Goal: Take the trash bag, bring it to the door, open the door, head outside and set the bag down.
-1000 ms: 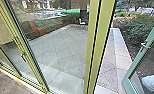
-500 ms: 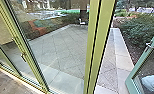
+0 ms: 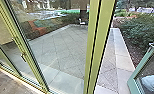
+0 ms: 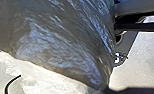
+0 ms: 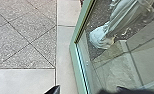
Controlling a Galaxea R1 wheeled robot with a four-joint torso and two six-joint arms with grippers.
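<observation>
Dark plastic trash bag (image 4: 63,45) bulks beside your left wrist; green-framed glass door (image 5: 73,50) standing open, paving (image 5: 25,37) beyond! Left gripper, right gripper (image 5: 86,90): can't tell opening or hold.

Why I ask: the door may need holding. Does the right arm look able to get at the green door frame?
Probably yes: in the right wrist view, nothing seems to block the green door frame, though its distance is unclear.
</observation>
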